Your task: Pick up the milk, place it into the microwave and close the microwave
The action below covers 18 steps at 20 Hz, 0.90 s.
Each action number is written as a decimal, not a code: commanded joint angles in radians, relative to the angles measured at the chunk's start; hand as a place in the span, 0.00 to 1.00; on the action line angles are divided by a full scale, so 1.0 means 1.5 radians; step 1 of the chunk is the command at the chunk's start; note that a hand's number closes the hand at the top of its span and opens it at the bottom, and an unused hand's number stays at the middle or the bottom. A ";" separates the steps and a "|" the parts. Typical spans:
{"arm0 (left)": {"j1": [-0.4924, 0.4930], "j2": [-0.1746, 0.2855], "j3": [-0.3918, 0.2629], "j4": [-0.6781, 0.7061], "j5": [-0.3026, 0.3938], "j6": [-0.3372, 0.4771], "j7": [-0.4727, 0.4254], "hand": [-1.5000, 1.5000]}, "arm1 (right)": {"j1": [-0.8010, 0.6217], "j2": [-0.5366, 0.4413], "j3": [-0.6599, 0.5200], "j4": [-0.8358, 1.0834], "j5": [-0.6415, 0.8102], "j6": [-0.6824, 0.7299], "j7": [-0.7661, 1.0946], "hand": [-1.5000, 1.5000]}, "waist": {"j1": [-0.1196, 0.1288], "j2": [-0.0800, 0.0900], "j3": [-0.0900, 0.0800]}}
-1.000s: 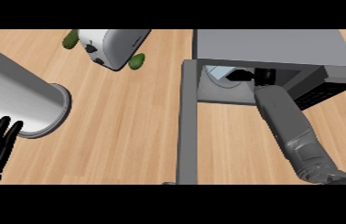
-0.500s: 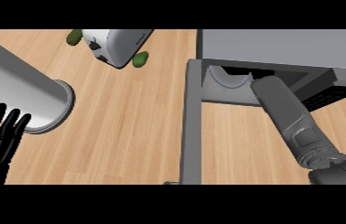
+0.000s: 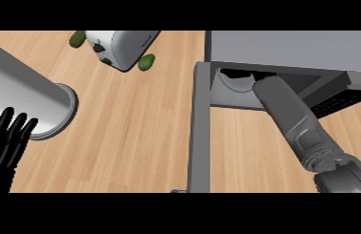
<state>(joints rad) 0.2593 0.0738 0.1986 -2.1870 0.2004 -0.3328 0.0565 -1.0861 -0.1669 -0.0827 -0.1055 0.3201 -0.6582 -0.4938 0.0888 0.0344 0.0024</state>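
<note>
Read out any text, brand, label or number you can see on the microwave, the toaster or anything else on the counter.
No text can be read anywhere in this view.
The microwave and its open door: plain grey, no brand or sign.
Its dark control panel: only a faint pattern, too small to read.
The toaster: dark knobs, no legible marks.
Inside the microwave: nothing legible shows.

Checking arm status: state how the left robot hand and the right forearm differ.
The left robot hand is black; the right forearm is grey. The left robot hand rests open at the lower-left edge; the right forearm reaches into the open microwave, its hand partly hidden. Both enter from below.
</note>
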 commanded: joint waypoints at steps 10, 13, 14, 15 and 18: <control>0.041 -0.023 -0.036 -0.053 -0.033 0.002 0.013 0.00 | 0.007 -0.042 -0.053 -0.016 -0.039 -0.015 -0.031 0.00 | -0.010 -0.004 0.001; 0.046 -0.006 -0.005 -0.034 -0.013 -0.017 -0.006 0.00 | 0.031 -0.014 -0.058 -0.024 -0.041 -0.060 -0.061 0.00 | -0.014 -0.007 0.000; 0.043 -0.011 -0.021 -0.083 -0.003 -0.004 0.036 0.00 | 0.018 -0.020 -0.054 -0.019 -0.035 -0.055 -0.051 0.00 | -0.014 -0.007 0.000; 0.037 -0.035 -0.054 -0.066 -0.048 0.009 0.022 0.00 | 0.016 -0.049 -0.061 -0.019 -0.040 -0.041 -0.052 0.00 | -0.014 -0.004 0.000; 0.054 -0.024 -0.035 -0.052 -0.031 -0.010 0.011 0.00 | 0.011 -0.074 -0.069 -0.030 -0.046 -0.021 -0.065 0.00 | -0.018 -0.007 0.000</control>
<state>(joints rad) 0.3231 0.0438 0.1543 -2.2730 0.1634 -0.3370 0.0815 -1.0570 -0.2094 -0.1634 -0.1267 0.2692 -0.7131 -0.5745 0.0738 0.0348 0.0061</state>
